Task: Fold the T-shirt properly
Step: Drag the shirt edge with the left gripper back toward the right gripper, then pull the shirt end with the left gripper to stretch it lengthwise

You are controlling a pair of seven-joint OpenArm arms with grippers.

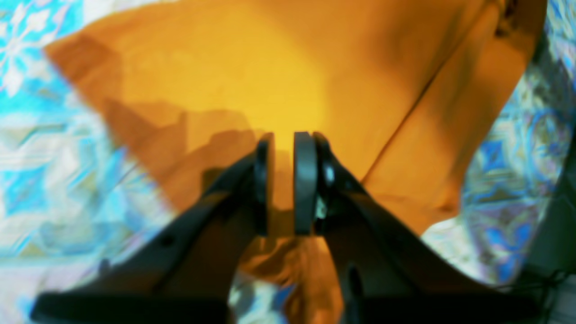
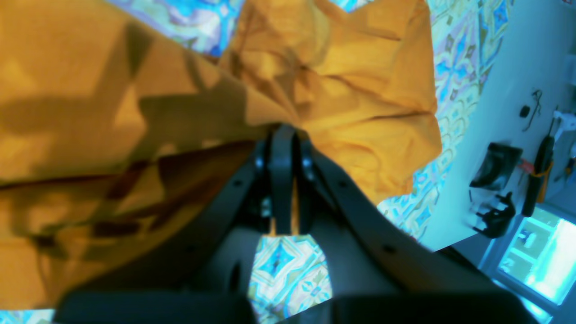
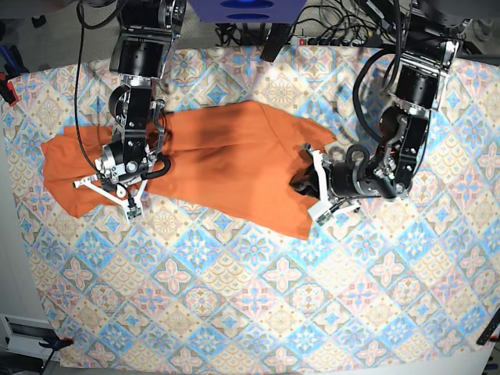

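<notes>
Plain orange soft-fabric T-shirt (image 3: 211, 156) stretched across the tile-patterned tablecloth (image 3: 258, 297), left gripper (image 1: 284, 180) hovering above its right edge, right gripper (image 2: 283, 180) clamped on the opposite end.

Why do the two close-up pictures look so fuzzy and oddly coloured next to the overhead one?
Left wrist view: smeared throughout, T-shirt glaring yellow mid-frame. Right wrist view: soft, blue-tinted, angular shadows across the fabric. Base view: sharp, evenly lit, patterned cloth in natural colours.
</notes>
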